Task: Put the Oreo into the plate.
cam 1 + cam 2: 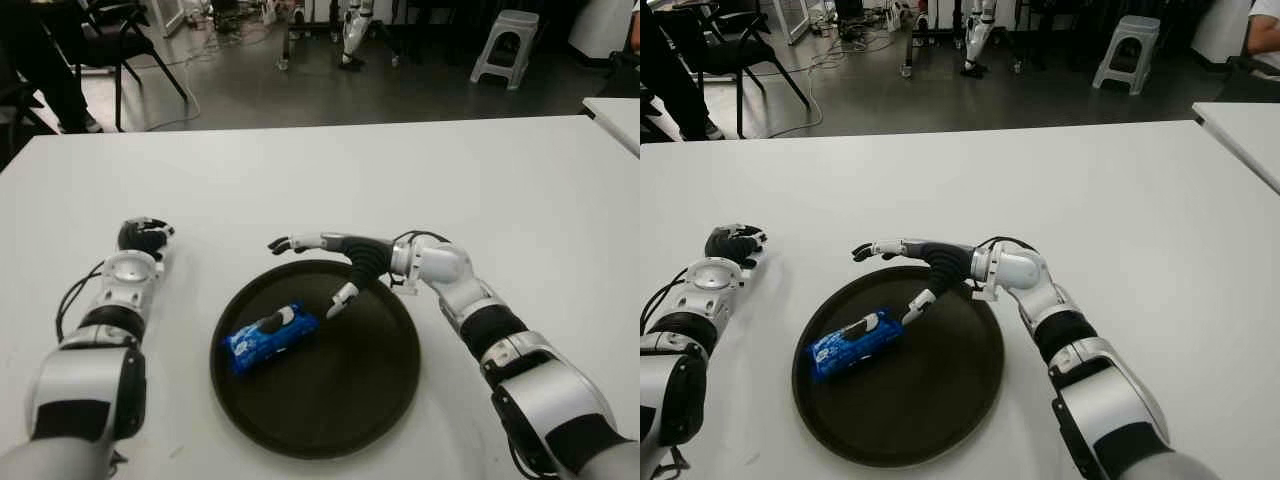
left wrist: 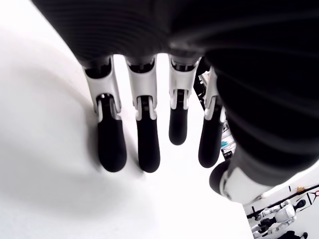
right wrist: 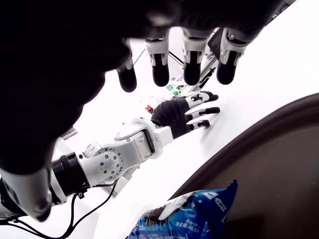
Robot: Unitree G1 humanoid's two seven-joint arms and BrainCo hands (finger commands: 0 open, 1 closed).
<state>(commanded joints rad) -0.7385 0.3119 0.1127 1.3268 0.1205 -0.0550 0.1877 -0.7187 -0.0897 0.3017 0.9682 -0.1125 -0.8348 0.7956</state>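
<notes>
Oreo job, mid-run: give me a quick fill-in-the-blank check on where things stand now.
1. The blue Oreo packet lies inside the round dark ____.
2. The right hand shows above the plate's far rim, its fingers ____ and holding nothing.
3. The left hand shows on the white ____, left of the plate.

Missing words: plate; open; table

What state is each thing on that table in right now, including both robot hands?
Oreo pack: sealed, lying flat inside the plate, nothing holding it.
Plate: upright on the white table, holding only the pack.
Right robot hand: open, fingers spread, over the plate's far rim, empty.
Left robot hand: open, fingers extended, empty, left of the plate.
</notes>
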